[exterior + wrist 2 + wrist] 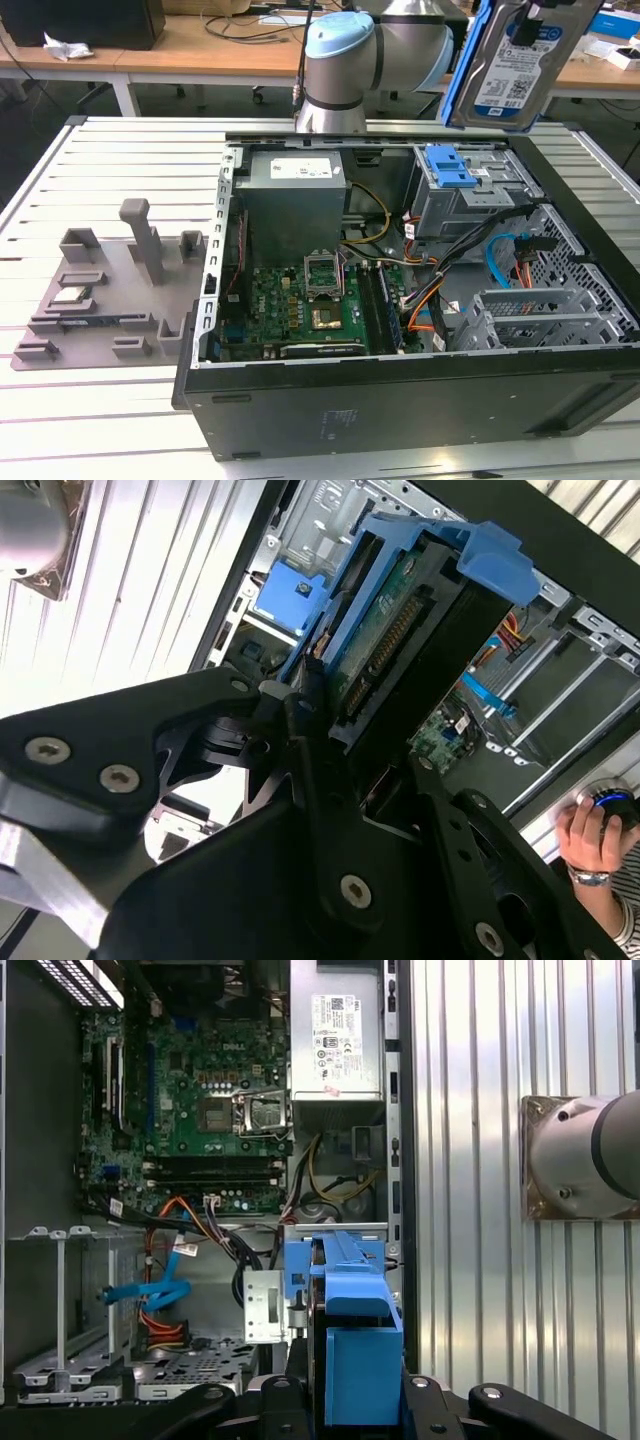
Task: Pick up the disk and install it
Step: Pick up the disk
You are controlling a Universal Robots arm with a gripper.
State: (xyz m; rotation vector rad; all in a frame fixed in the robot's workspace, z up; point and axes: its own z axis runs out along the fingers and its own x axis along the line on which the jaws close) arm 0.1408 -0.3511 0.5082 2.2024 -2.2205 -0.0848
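The disk [515,60], a silver drive with a white-and-blue label in a bright blue carrier frame, hangs upright high over the back right corner of the open computer case [400,400]. In both wrist views my gripper [370,770] is shut on the disk [400,630], with a black finger on either side of the blue carrier [355,1350]. Below it in the case stands the grey drive cage [460,205], topped by a blue latch [452,165]. The disk is well above the cage and touches nothing.
Inside the case lie the motherboard [300,300], the power supply [295,190], and orange and blue cables [500,265]. A grey fixture plate [100,290] holding a small silver chip [72,295] lies at the exterior view's left. A person's hand [590,840] rests beside the case.
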